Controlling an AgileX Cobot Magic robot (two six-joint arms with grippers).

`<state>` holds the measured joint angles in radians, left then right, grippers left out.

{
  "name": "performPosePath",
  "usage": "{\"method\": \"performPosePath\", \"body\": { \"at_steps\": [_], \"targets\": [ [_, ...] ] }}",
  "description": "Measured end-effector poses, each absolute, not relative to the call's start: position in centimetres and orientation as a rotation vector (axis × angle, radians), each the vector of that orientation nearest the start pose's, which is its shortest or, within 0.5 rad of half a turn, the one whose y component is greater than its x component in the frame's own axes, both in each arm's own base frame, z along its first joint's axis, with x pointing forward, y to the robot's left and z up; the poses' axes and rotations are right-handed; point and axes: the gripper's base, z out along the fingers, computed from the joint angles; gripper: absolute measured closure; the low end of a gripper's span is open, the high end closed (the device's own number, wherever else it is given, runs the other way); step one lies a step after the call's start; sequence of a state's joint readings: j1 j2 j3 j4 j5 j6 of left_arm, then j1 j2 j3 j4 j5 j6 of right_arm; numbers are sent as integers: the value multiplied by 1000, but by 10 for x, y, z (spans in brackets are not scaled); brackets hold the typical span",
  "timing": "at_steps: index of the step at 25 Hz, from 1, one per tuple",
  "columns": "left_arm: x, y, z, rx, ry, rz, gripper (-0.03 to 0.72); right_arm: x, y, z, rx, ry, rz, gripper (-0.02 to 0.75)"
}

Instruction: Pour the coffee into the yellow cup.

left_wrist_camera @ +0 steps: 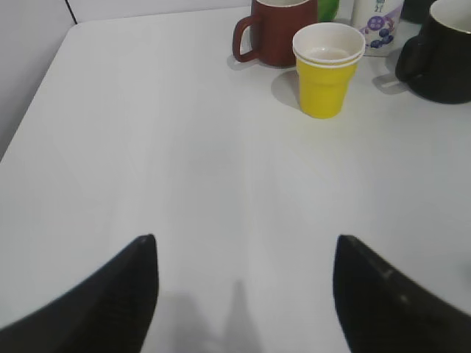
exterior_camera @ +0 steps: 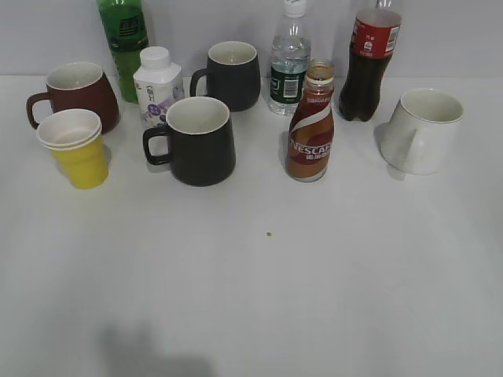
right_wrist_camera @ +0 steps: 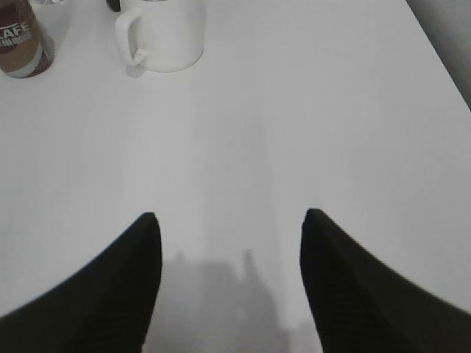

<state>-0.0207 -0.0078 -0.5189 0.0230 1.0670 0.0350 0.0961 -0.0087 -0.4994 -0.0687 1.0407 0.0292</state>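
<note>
The coffee bottle (exterior_camera: pixel 310 129), curvy with a red-white-brown NESCAFE label and no cap, stands upright right of centre; its lower part shows at the top left of the right wrist view (right_wrist_camera: pixel 20 40). The yellow cup (exterior_camera: pixel 77 148), white inside, stands at the left in front of a dark red mug (exterior_camera: pixel 75 93); it also shows in the left wrist view (left_wrist_camera: pixel 327 68). My left gripper (left_wrist_camera: pixel 244 246) is open and empty, well short of the cup. My right gripper (right_wrist_camera: pixel 229 220) is open and empty over bare table. Neither gripper shows in the exterior view.
Two black mugs (exterior_camera: pixel 196 140) (exterior_camera: pixel 230 75), a small white milk bottle (exterior_camera: pixel 157 82), a green bottle (exterior_camera: pixel 124 35), a clear water bottle (exterior_camera: pixel 289 63), a cola bottle (exterior_camera: pixel 369 59) and a white mug (exterior_camera: pixel 423 129) stand along the back. A tiny speck (exterior_camera: pixel 269 234) lies mid-table.
</note>
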Motion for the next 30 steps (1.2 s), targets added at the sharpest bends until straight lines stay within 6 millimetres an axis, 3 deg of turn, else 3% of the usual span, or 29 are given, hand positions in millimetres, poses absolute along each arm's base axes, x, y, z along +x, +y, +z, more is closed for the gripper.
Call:
{"method": "performPosePath", "body": {
  "at_steps": [30],
  "targets": [
    [-9,2,282,55,2023,36,123,-5,-6,279,-65,2013,-2,290]
  ]
}}
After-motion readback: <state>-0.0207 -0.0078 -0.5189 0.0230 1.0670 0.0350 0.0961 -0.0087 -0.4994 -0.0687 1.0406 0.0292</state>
